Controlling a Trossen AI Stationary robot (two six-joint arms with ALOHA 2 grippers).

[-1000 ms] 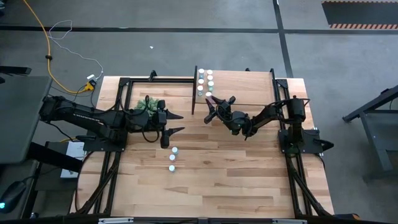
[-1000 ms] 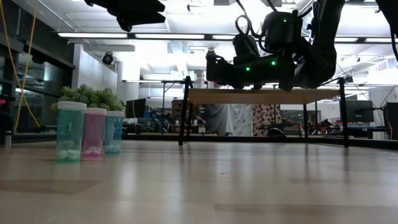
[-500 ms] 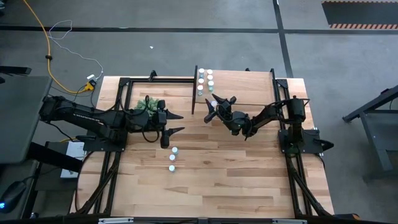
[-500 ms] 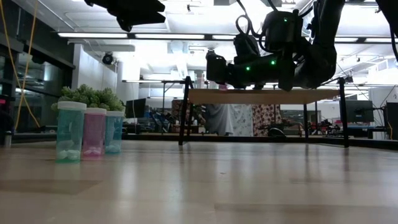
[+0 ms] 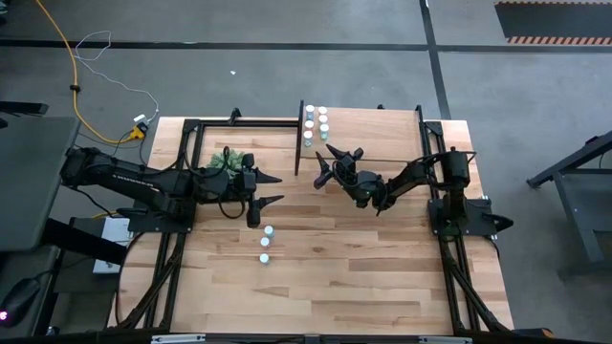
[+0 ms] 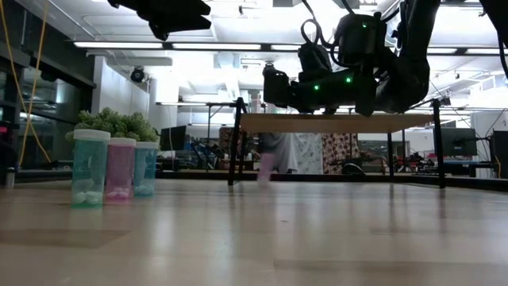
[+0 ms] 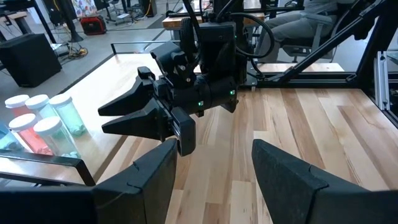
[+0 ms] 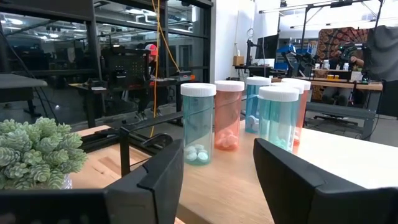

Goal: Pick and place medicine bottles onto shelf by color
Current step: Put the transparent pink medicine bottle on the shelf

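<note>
Directly ahead of the right gripper [image 5: 323, 164], the shelf [image 5: 382, 129] is carrying a group of bottles [image 8: 228, 115] near its end: teal, pink and blue bodies with white caps, standing upright and close together. The right gripper is hovering just beside the shelf's front edge with its fingers part open and nothing between them.

Behind and below this gripper, three more bottles [image 6: 121, 168] are standing in a row on the table: teal, pink and blue. They are standing closer to the left gripper [image 5: 277, 188], just forward of its fingertips and to one side. The left gripper is waiting above the table, also part open and empty, with a green plant [image 5: 225, 158] just behind it.

Below the right gripper, the low view is showing a blurred pale pink shape [image 6: 267, 168] at table level under the shelf's front edge. It may be a pink bottle that is off the shelf; the pictures are not settling this.

Judged step: the placing stage at the shelf is ending, with at least three bottles left to sort.

Judged next move: the right gripper is needing a straight retreat from the shelf, keeping clear of the standing group. A check of the pink shape is then called for. The next pick calls for fingers lowered around one bottle without tipping its neighbours.
</note>
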